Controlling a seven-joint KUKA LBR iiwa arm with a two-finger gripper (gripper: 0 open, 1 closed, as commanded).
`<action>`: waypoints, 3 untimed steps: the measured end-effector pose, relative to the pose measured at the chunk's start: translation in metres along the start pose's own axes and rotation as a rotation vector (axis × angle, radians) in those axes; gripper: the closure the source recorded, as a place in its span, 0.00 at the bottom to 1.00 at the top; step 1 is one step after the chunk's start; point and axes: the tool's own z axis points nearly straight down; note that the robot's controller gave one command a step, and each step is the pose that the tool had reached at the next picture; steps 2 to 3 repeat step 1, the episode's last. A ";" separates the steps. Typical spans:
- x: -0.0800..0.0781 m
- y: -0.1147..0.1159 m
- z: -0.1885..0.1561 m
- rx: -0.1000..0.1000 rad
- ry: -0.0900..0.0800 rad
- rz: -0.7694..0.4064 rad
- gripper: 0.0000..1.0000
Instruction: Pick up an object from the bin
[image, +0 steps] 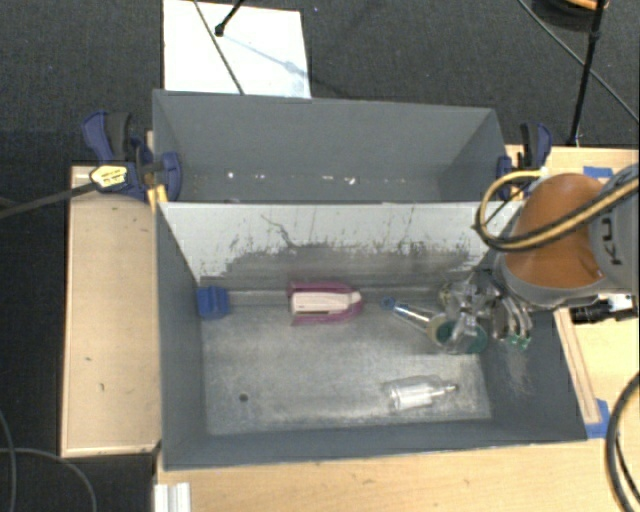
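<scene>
- Where the arm reaches in from the right, the claw (468, 328) hangs low over the right-hand floor of the bin (182, 350); open or closed, I cannot tell
- Nearest it, just to its left, lies a small blue-and-silver piece (408, 314), judged the likely target
- Clear vial (420, 394) lies on its side towards the front, apart
- Purple-and-white item (325, 302) and blue block (211, 301) lie at the back slope's foot, where loose things would settle

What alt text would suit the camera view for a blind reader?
A robot gripper sits low at the right side of a grey metal bin, beside a small bluish item. A pink-and-purple object, a blue piece and a clear bottle-like item lie apart.
</scene>
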 end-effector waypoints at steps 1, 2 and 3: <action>-0.009 -0.001 -0.160 0.001 0.026 -0.056 1.00; -0.009 -0.001 -0.160 0.001 0.026 -0.056 1.00; -0.009 -0.001 -0.160 0.001 0.026 -0.056 1.00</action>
